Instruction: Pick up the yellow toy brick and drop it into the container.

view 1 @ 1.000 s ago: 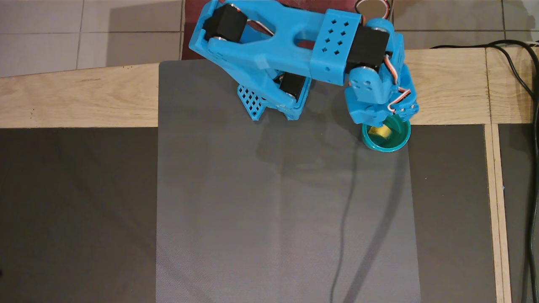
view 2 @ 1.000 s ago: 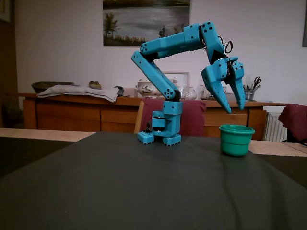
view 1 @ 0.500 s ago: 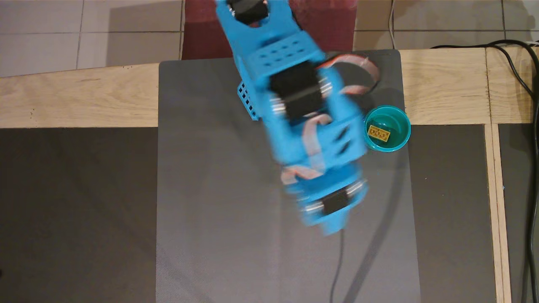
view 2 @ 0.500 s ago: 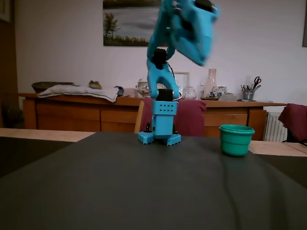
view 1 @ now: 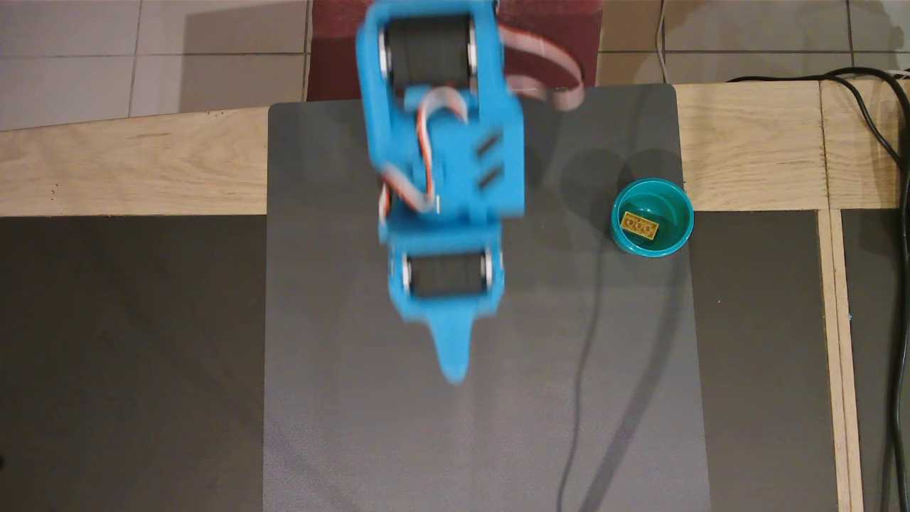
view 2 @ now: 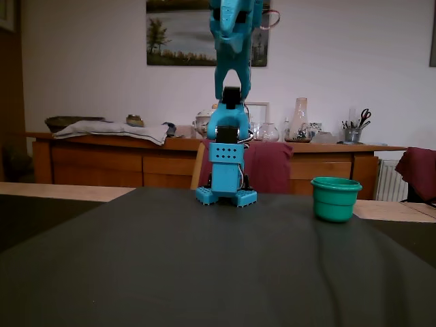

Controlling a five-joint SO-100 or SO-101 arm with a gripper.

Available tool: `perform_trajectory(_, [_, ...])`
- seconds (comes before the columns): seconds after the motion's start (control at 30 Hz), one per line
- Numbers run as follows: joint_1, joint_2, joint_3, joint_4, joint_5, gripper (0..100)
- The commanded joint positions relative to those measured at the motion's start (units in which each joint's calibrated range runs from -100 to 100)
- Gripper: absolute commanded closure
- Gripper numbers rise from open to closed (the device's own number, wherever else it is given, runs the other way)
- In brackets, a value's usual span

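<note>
A grey mat covers the middle of the wooden tabletop in the overhead view. Black cables run down the right edge. In the fixed view, a landscape painting hangs top centre above a wooden sideboard.

No readable text, label or number anywhere.
</note>
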Motion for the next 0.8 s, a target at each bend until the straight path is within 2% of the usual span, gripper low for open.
perform_trajectory(0.0, [0.51, -6.19, 6.62, 0.54, 0.05, 100])
perform_trajectory(0.27, [0.51, -35.95, 37.13, -1.42, 0.00, 100])
perform_trajectory(0.5, [0.12, -34.94, 48.32, -2.48, -0.21, 100])
perform_trajectory(0.77, [0.51, -35.20, 63.39, -10.83, 0.05, 100])
